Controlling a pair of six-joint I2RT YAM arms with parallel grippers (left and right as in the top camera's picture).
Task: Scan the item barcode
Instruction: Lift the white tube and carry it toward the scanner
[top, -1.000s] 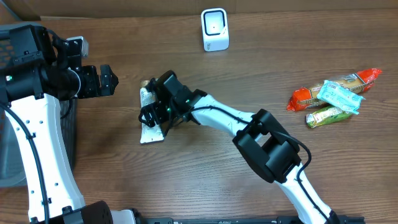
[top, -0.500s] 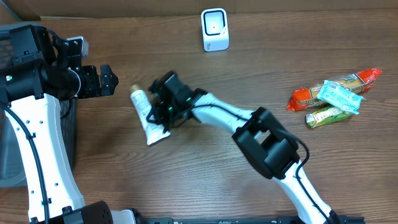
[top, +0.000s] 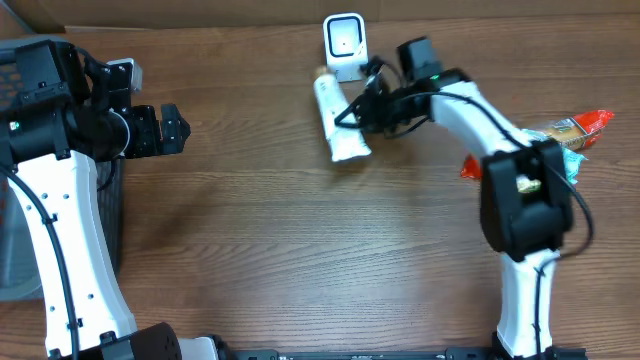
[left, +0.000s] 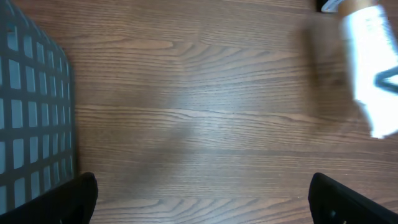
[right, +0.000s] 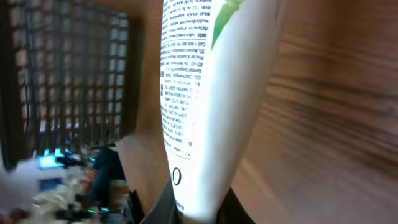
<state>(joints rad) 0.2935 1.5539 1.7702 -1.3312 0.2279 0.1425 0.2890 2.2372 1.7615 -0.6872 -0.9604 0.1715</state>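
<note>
- Where the tabletop (top: 300, 260) lies nearest the arm bases, it shows plain brown wood grain.
- Farther in on the left, the left pincer (top: 172, 130) hangs with its jaws spread wide and nothing between them. Its own camera shows both fingertips (left: 74, 199) far apart over the wood.
- A dark mesh basket (left: 31, 118) stands at the tabletop's left edge, beside that arm.
- On the right, a heap of snack packets (top: 582, 126) lies partly hidden behind the right arm.
- Beyond the middle, the right pincer (top: 362, 108) is clamped on a white tube (top: 335, 118). In the wrist view the tube (right: 205, 93) rises from between the fingers, showing small print and a green mark.
- The tube points its tan cap toward the far edge and its crimped end nearer. Whether it touches the wood I cannot tell.
- Farthest back, a small white scanner (top: 345, 47) stands upright, with the tube's cap just beside its lower left corner.
</note>
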